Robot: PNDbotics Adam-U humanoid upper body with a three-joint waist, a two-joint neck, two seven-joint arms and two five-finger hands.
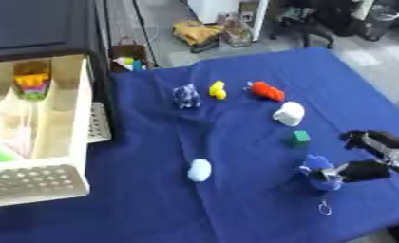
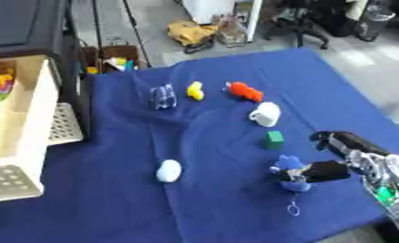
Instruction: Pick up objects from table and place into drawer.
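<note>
Right hand reaching for a soft blue toy on a blue cloth

At about 4 o'clock, the black right hand (image 2: 336, 163) has one finger pressed on the lumpy blue toy (image 2: 291, 172) and another finger held up behind it, so the hand is still wide open; a thin little ring (image 2: 292, 208) lies just below. The left hand does not show. Near the middle sits a smooth white egg shape (image 1: 199, 170). Farther back are a small green block (image 1: 300, 137), a white cup (image 1: 289, 113), a bumpy orange toy (image 1: 267, 91), a yellow toy (image 1: 218, 89) and a blurry blue-grey toy (image 1: 186, 96). The wrinkled blue cloth (image 1: 236, 199) covers the table. At 9 o'clock the cream drawer (image 1: 66, 118) stands open, partly cut off, with bright, hard-to-make-out things inside.
</note>
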